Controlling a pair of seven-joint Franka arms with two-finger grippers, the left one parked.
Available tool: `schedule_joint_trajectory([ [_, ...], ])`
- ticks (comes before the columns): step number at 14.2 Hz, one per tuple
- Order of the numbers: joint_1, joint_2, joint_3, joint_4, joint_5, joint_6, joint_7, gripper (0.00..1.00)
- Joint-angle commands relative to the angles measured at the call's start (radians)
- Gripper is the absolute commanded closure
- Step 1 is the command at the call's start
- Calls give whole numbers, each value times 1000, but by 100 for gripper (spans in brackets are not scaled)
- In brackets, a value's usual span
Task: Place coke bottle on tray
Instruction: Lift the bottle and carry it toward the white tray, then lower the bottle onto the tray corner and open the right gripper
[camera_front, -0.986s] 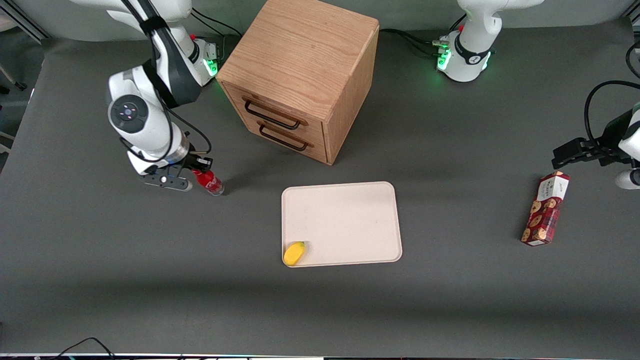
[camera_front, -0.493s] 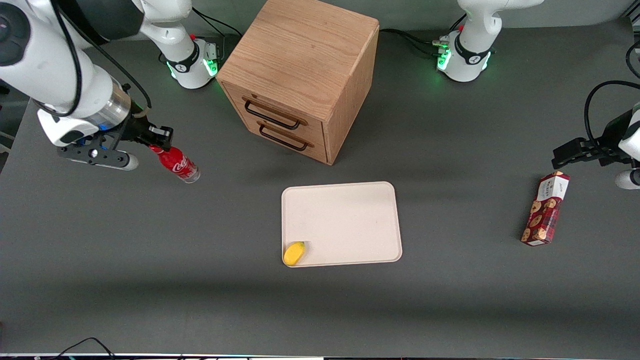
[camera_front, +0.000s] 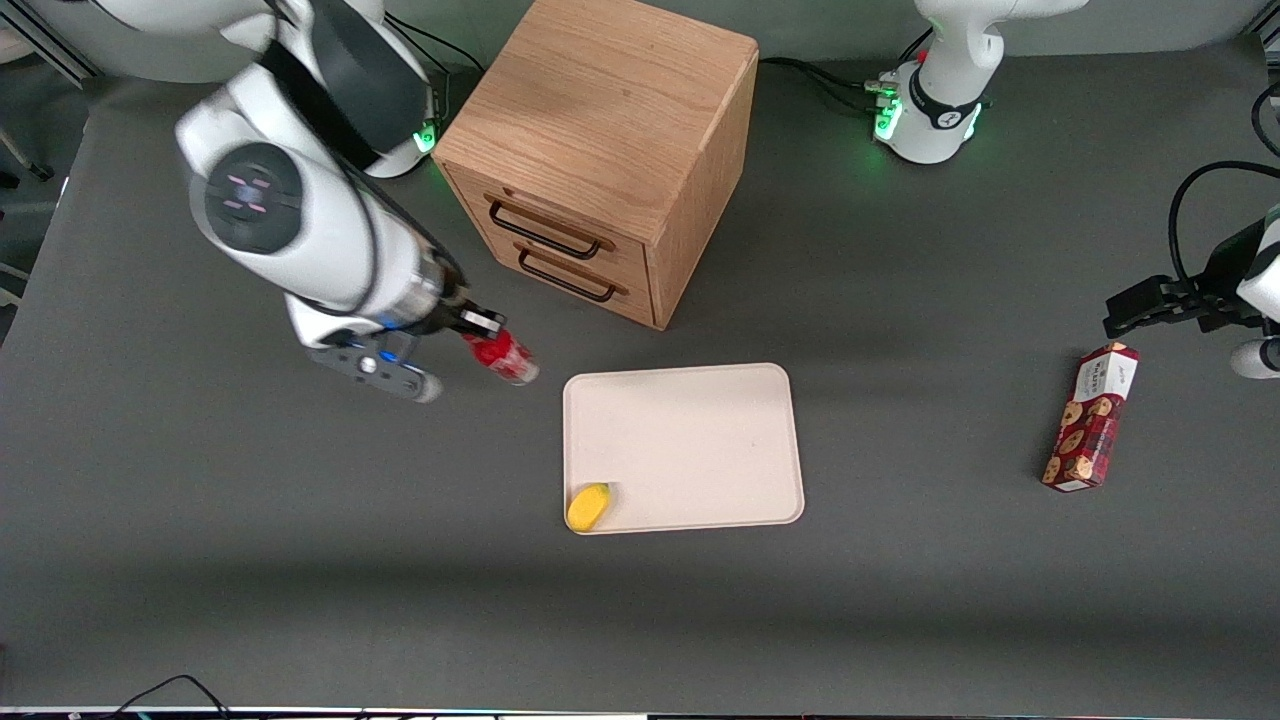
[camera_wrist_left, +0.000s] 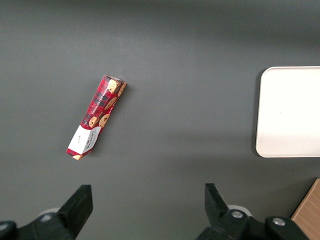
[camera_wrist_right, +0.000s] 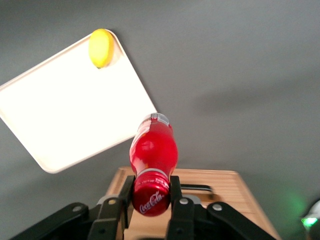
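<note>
The jaws of the gripper (camera_wrist_right: 152, 197) are clenched on the neck and cap end of the coke bottle (camera_wrist_right: 153, 153), one finger pressed to each side of it, so the pick-up is done. The bottle hangs in the air above the surface, its clear base pointing away from the wrist and its body slanted, not upright. In the front view the gripper (camera_front: 478, 332) holds the bottle (camera_front: 500, 355) above bare surface just beside the tray (camera_front: 690, 440), near the tray corner that lies closest to the wooden cabinet (camera_front: 600, 150); the bottle seems not yet over the rim, though the blur there makes this hard to settle. What is left, as I judge it, is the last short carry over the tray, the lowering, and the release.

The bottle is small and red, with a red cap, white script on its label and a clear base. It looks light and narrow, so it may tip if set down at this slant.

A yellow fruit-shaped piece (camera_front: 588, 506) sits at the tray corner nearest the front camera; the rest of the tray is bare. A red cookie box (camera_front: 1092, 418) lies well apart, toward the parked arm's end of the surface.
</note>
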Motion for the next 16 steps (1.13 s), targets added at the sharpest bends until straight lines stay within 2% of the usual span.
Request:
schedule_joint_trajectory([
  [1,1,112,115,-9,-158,90,187,88],
  [2,1,130,130,-47,-197,133,229,88],
  [6,15,160,130,-166,-280,282,332,88],
  [8,17,186,130,-183,-332,301,360,87],
  [12,17,209,130,-209,-383,344,393,74],
  [13,17,212,130,-207,-384,344,393,55],
  [14,15,209,132,-201,-383,344,387,2],
  [16,4,181,139,-183,-371,319,369,0],
])
